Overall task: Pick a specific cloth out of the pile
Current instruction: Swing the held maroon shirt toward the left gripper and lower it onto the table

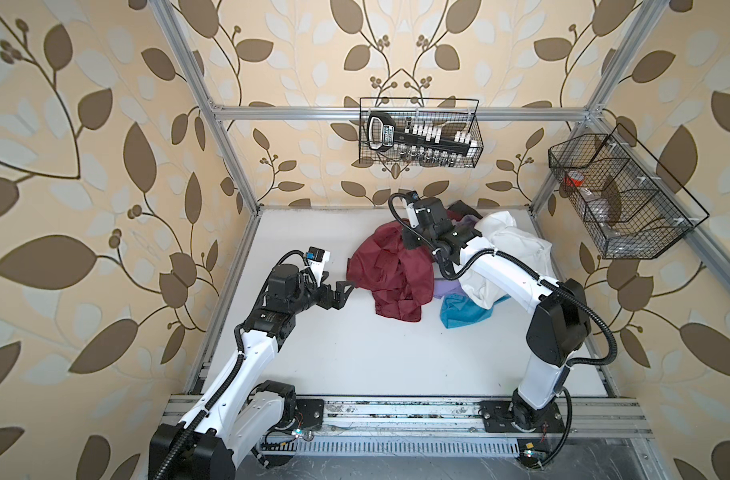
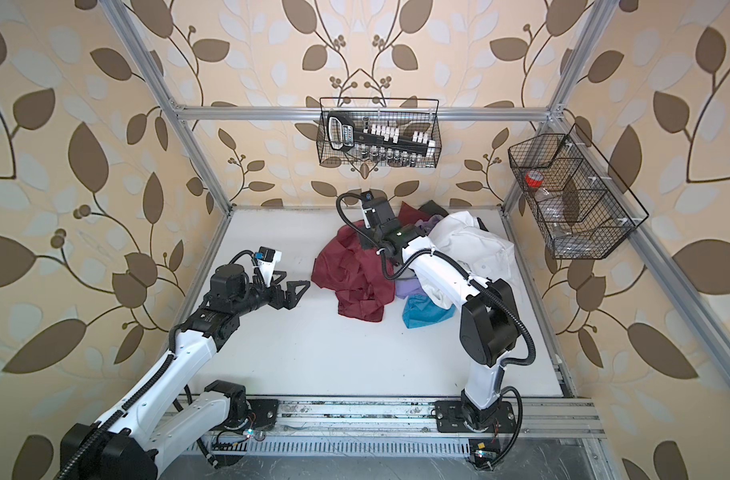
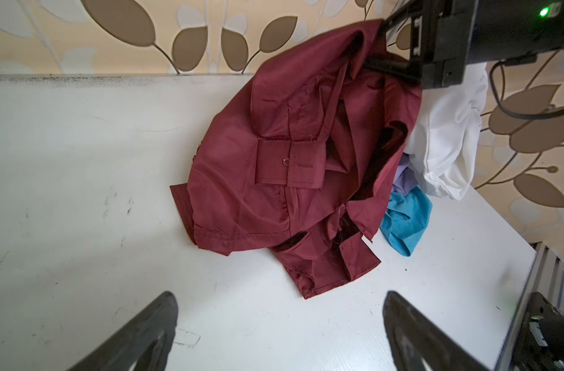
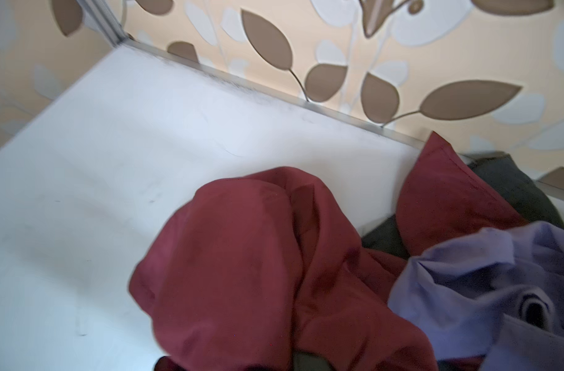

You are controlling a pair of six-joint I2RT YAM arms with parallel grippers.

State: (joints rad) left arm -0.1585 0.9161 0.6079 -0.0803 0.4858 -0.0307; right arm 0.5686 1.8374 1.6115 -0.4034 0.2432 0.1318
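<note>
- left gripper [image 1: 348, 291]: jaws spread over bare worktop [image 1: 334, 353], just beside the cloth [image 1: 388, 270].
- right gripper [image 3: 375, 54]: jaws pinch the cloth's raised fold, tips buried in fabric.
- cloth lies against the pile's [image 1: 512, 249] left side.

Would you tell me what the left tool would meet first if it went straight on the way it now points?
Most likely the maroon shirt: its near hem lies straight ahead of the open left tool, with only bare white table between. Its height is unclear.
</note>
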